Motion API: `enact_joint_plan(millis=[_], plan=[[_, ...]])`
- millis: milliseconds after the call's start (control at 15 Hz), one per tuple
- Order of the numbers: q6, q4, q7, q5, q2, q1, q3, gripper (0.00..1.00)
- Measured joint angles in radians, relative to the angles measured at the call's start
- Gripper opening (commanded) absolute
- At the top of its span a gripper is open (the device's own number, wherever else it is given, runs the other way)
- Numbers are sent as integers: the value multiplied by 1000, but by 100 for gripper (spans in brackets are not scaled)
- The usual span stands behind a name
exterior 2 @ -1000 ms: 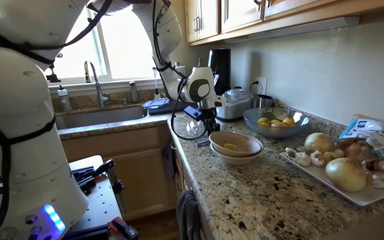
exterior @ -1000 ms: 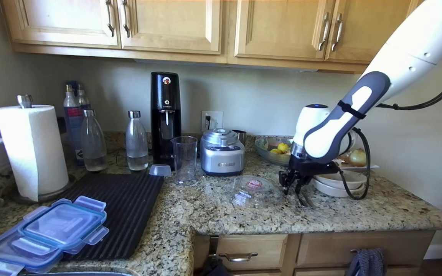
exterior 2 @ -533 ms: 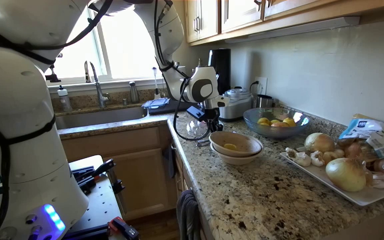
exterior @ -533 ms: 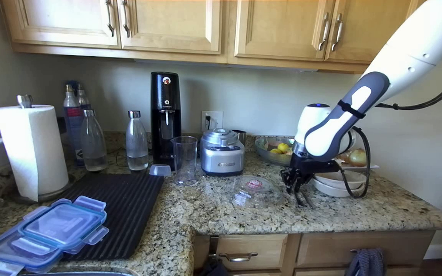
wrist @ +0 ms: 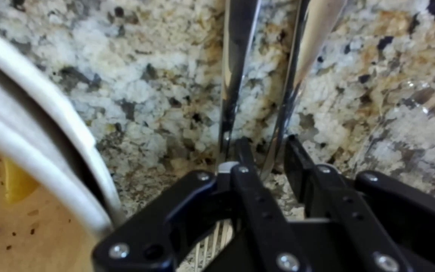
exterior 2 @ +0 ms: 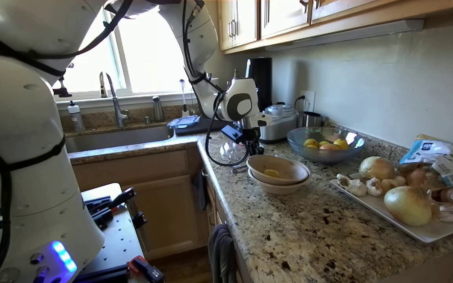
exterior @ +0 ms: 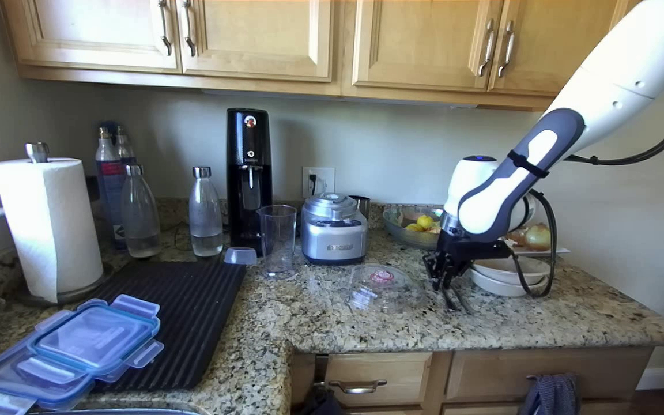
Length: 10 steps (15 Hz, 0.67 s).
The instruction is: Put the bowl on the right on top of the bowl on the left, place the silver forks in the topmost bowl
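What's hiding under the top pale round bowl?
Another pale round bowl sits right under it. Whether anything lies inside that lower one can't be seen: the top bowl covers it.

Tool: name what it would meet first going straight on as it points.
In the wrist view, likely the silver fork lined up with the open tool, then the counter; depth is unclear.

Both exterior views share the bowls [exterior 2: 289, 171]; the wrist view looks closely down at, apparently, forks [wrist: 236, 56].
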State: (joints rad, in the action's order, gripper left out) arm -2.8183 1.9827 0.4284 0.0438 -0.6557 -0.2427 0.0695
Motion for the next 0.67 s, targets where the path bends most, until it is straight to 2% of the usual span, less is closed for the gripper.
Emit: enact_joint_plan(millis=[133, 267, 667], plan=[[0, -1, -3, 0, 0, 3, 0, 3], [0, -1, -6, -1, 0, 6, -1, 7], [-6, 0, -30, -5, 0, 8, -7, 7]])
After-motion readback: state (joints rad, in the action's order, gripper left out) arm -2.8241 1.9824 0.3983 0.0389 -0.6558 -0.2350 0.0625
